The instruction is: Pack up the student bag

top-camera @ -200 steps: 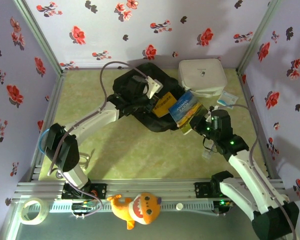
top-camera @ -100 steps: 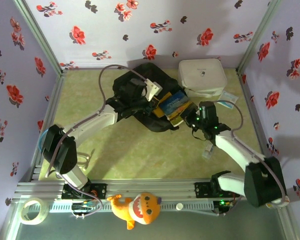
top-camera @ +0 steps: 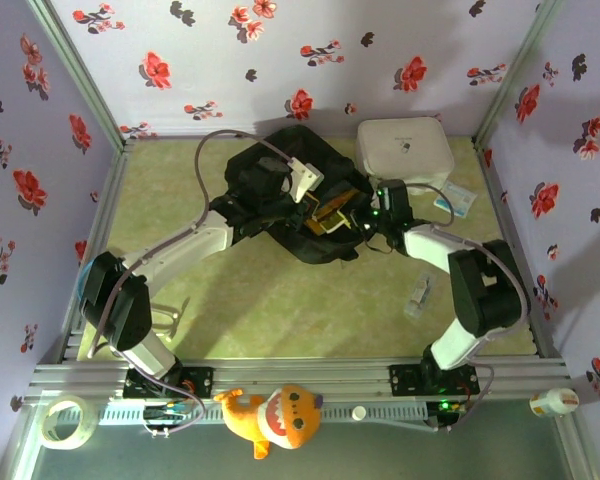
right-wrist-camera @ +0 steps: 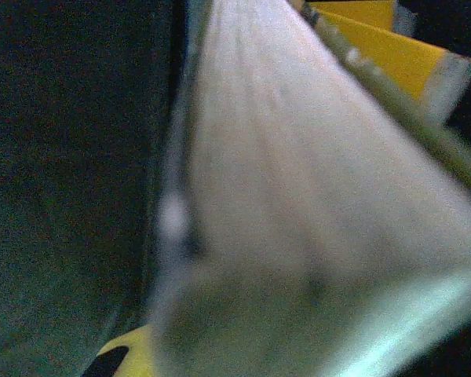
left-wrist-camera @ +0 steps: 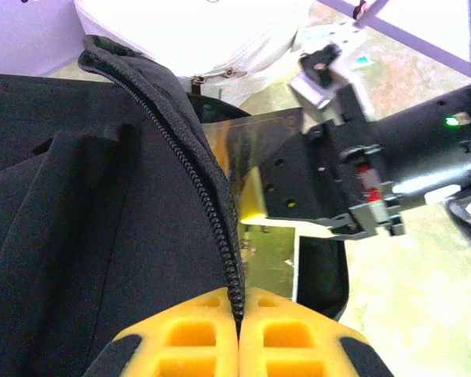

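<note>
The student bag, a big black backpack, lies at the back middle of the table. My left gripper is shut on its zipper edge, lifting the flap so the mouth gapes. My right gripper is shut on a book with a yellow and blue cover and has it mostly inside the opening. In the left wrist view the book slants into the bag, with the right gripper behind it. In the right wrist view the blurred book lies over one yellow finger, with the bag's dark inside to the left.
A white zip case stands just right of the bag. Small packets lie by the right wall and a clear wrapper nearer the front. A tape roll, an orange plush toy and a small bottle lie beyond the front rail.
My right gripper has moved left and back, carrying the book from beside the bag into its opening. The left gripper has kept its hold on the zipper edge.
</note>
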